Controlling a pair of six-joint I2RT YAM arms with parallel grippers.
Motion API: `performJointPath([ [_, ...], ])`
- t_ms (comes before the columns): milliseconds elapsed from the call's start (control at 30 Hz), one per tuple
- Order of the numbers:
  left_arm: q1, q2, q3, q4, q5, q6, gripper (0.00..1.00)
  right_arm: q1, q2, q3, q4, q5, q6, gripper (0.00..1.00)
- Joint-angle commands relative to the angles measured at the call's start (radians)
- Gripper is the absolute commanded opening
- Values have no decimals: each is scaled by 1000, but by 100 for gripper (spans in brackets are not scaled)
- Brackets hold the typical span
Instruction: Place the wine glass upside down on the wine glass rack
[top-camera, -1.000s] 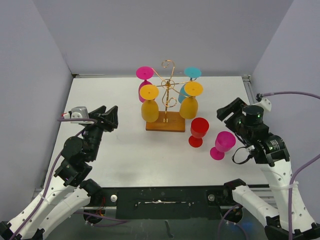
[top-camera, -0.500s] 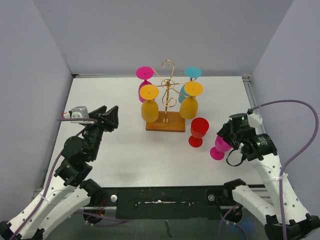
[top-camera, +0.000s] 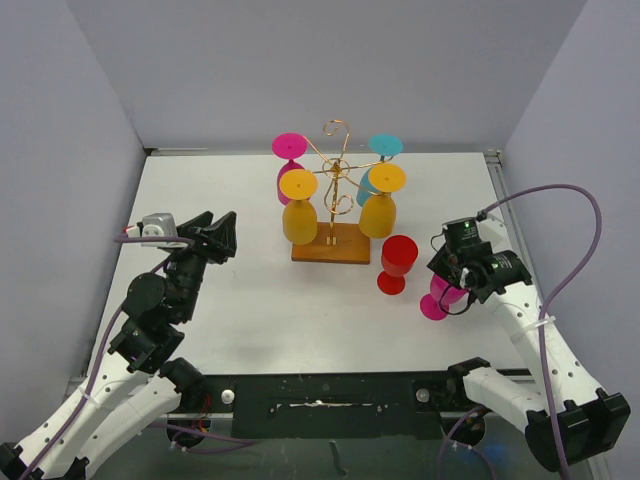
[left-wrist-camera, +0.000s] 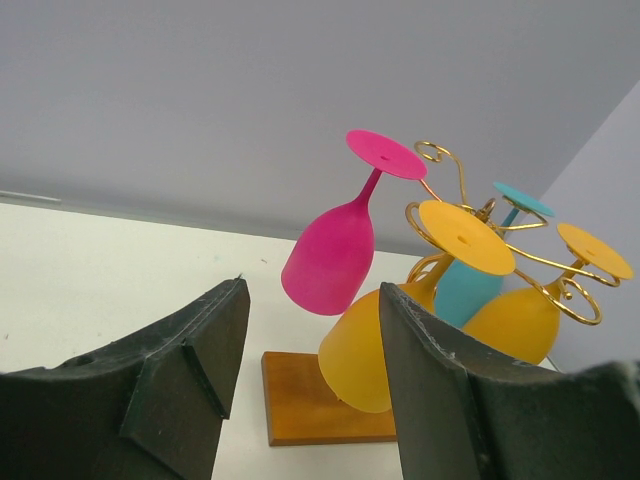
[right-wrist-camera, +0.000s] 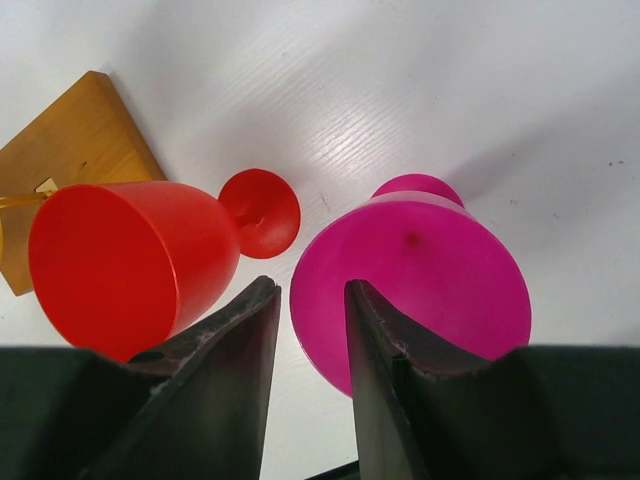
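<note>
white table (top-camera: 250, 300) is carrying the rack (top-camera: 331, 245) mid-back. the right wrist view is showing the right gripper (right-wrist-camera: 310, 288) straddling the rim of the pink glass (right-wrist-camera: 420, 280), jaws narrow, grip unclear. this glass is standing upright beside the red glass (right-wrist-camera: 130, 260). left gripper (left-wrist-camera: 312, 290) is hovering wide, pointing at the rack.

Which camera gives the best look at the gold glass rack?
Top external: the whole wine glass rack shows, curled arms, stem and wooden base. The left wrist sees it from the side, base partly hidden; the right wrist catches only a base corner.
</note>
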Motion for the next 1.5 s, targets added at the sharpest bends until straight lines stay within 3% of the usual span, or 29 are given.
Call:
performJointPath([
  [0, -1, -12, 18, 35, 1, 1, 53, -1, 17, 13, 55, 29, -50, 32],
  [433, -1, -11, 21, 28, -1, 6, 53, -1, 61, 9, 79, 19, -107, 24],
  [800, -1, -5, 25, 28, -2, 10, 53, -2, 63, 24, 67, 50, -106, 0],
  [1067, -1, -7, 33, 26, 4, 10, 54, -2, 24, 73, 44, 84, -100, 0],
  [1267, 1, 33, 63, 34, 55, -11, 53, -1, -61, 190, 46, 237, -121, 0],
  [1467, 1, 77, 123, 31, 140, -56, 54, -2, -124, 284, 155, 307, -163, 0],
])
